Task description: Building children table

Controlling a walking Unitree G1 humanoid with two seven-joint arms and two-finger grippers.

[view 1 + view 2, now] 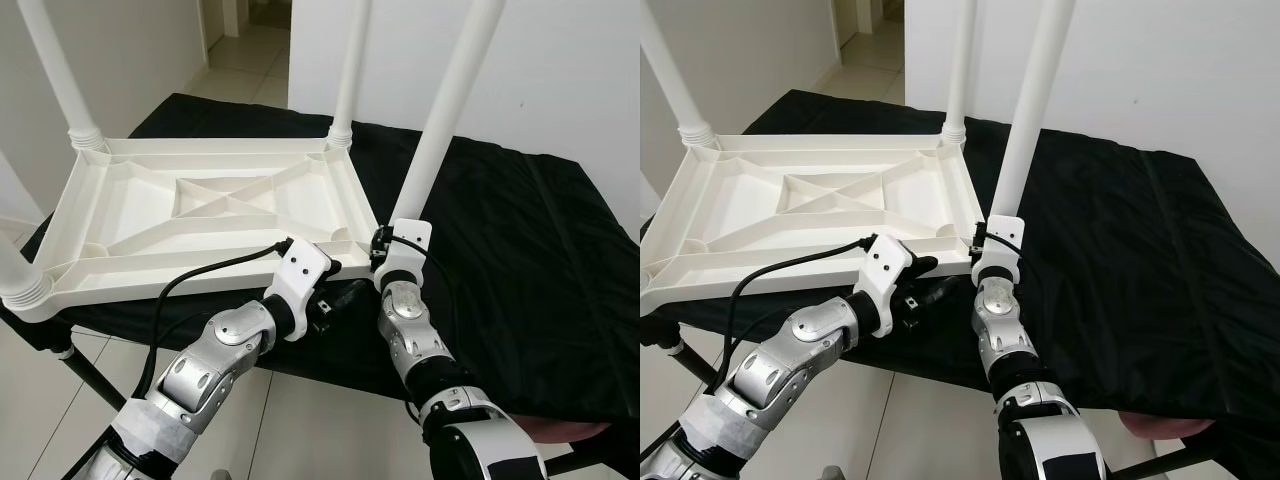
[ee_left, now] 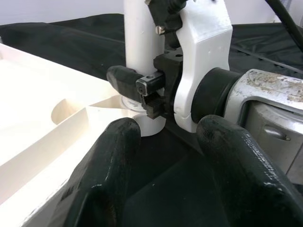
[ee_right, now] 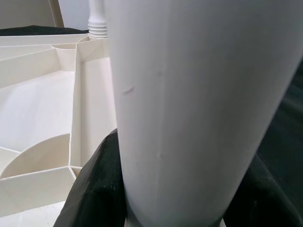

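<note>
We saw the table top [image 1: 210, 215] lying upside down on a cloth [image 1: 520, 260] that covered a bigger table. The top sat on the left part of the cloth, and its near left corner stuck out past the edge, over the floor [image 1: 300, 420]. Legs stood up from its corners — one at the far left [image 1: 62, 80], one at the far right [image 1: 350, 75], one at the near left [image 1: 15, 275]. At the near right corner stood a fourth leg [image 1: 450, 105], and the right gripper [image 1: 385, 240] was closed around its foot. The left gripper [image 1: 335, 275] sat just left of it, in front of the top's near edge — fingers apart. Behind the table was a wall [image 1: 560, 70].
</note>
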